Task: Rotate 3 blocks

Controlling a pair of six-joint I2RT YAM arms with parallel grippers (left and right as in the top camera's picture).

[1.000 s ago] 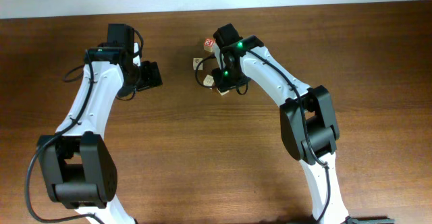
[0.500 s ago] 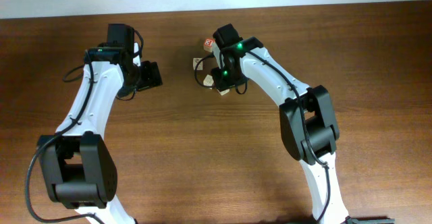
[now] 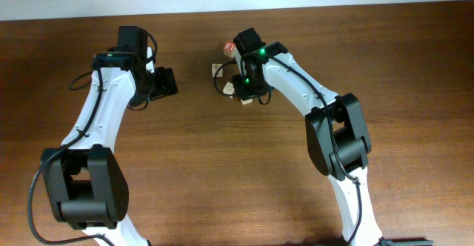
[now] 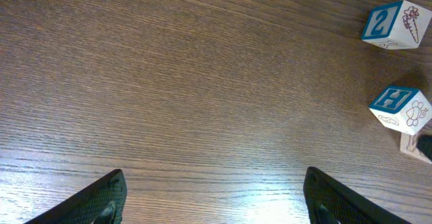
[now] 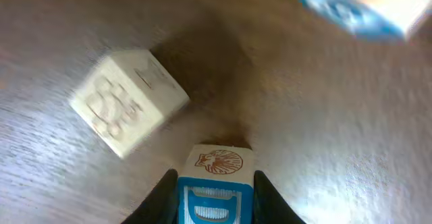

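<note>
Blue block (image 5: 214, 183) with the shell on it sits pinched between the right fingers (image 5: 163, 200), just beside the pale block (image 5: 128, 102) on the bench (image 5: 304, 129). Best bet: turn it slowly, keeping clear of that neighbour. Left fingers (image 4: 101, 197) hang wide open, holding nothing.

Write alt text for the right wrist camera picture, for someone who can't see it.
The right hand holds a shell-printed block with a blue face between its two fingers, with the wooden table beyond. A pale cube lies up and to the left, and a blurred blue-edged block sits in the top right corner.
</note>
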